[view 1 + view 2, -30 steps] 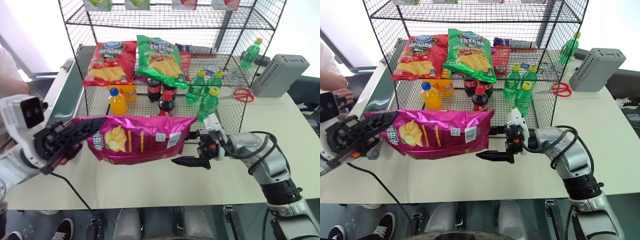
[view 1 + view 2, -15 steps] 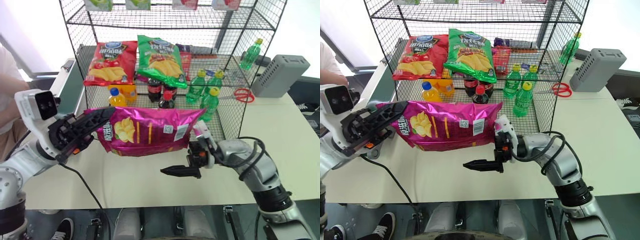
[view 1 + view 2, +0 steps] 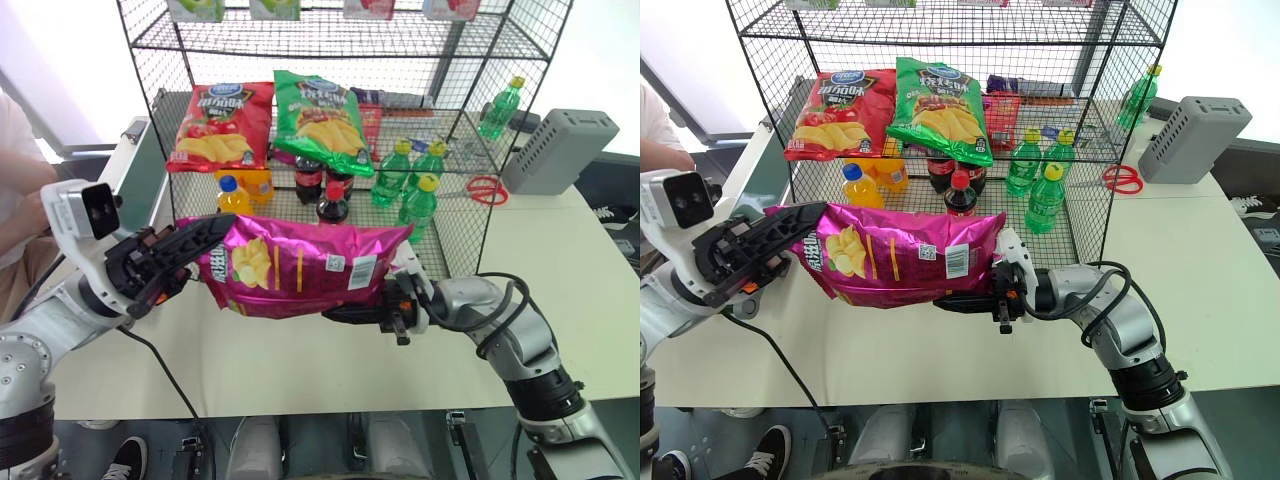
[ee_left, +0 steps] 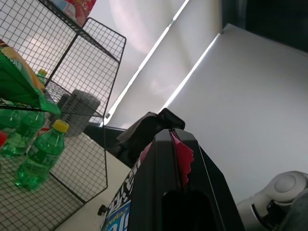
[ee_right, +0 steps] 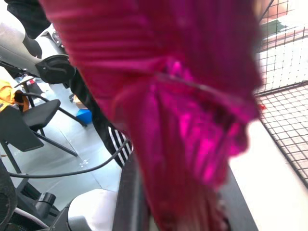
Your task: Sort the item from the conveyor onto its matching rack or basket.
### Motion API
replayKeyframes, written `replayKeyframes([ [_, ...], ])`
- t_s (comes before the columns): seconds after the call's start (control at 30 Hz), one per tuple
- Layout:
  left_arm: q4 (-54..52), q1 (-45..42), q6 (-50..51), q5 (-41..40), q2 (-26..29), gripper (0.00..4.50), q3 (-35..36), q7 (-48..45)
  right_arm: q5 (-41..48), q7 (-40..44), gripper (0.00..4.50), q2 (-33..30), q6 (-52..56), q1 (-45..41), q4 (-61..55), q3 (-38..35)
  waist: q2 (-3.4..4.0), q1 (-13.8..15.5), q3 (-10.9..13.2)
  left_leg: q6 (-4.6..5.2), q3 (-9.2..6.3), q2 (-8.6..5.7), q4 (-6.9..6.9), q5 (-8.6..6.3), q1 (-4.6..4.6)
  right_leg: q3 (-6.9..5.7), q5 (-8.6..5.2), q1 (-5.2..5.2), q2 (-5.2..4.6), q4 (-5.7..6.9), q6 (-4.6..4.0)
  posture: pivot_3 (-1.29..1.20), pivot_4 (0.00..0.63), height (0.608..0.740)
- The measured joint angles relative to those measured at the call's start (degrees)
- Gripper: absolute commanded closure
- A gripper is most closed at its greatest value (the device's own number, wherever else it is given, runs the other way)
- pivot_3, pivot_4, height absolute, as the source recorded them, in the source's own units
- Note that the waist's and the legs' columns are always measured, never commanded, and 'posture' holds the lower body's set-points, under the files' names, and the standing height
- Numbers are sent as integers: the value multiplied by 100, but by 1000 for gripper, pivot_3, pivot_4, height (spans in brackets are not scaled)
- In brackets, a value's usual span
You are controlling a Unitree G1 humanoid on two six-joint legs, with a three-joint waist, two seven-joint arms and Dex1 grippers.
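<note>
- The left pincer (image 3: pixel 200 243) is clamped on one end seam of the pink bag (image 3: pixel 300 268), fingers closed over the crimped edge.
- The right pincer (image 3: pixel 345 312) is closed on the bag's lower edge at the other end, its black fingers lying level beneath the foil.
- Held between both arms, the bag hangs lengthwise in the air above the pale surface (image 3: pixel 300 370), just in front of the black wire rack (image 3: pixel 455 225).
- On the rack's shelf behind it lie a red bag (image 3: pixel 220 125) and a green bag (image 3: pixel 322 120), with cola bottles (image 3: pixel 330 200), an orange bottle (image 3: pixel 235 200) and green bottles (image 3: pixel 405 178) standing near.
- The conveyor (image 3: pixel 140 190) runs along the rack's left side.
- Red scissors (image 3: pixel 487 189) and a grey box (image 3: pixel 558 150) lie to the right of the rack.
</note>
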Motion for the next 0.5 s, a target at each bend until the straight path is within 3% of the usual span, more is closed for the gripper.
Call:
replayKeyframes([
  [0.13, 283, 21, 2, 214, 39, 3290, 69, -3, -192, -11, 4500, -91, -225, -21, 70, -47, -1, 0, 0, 0, 1, 0, 0, 0, -1, 0, 0, -1, 0, -1, 0, 0, 150, 740],
  [0.37, 393, 647, -157, 1050, 155, 38, 362, -486, -963, -72, 4500, -751, -1316, 50, 94, -471, 1, 0, 1, 0, 11, 0, -4, 0, -3, -1, -1, -5, 0, -6, -1, 0, 150, 740],
  [0.5, 370, 999, -702, 2248, 189, 38, 310, -1021, -1525, -77, 4500, -1274, -2184, 189, -86, -741, 2, 13, 3, 0, 22, 0, -4, -1, -4, -1, -7, -5, -1, -10, -11, 0, 150, 740],
])
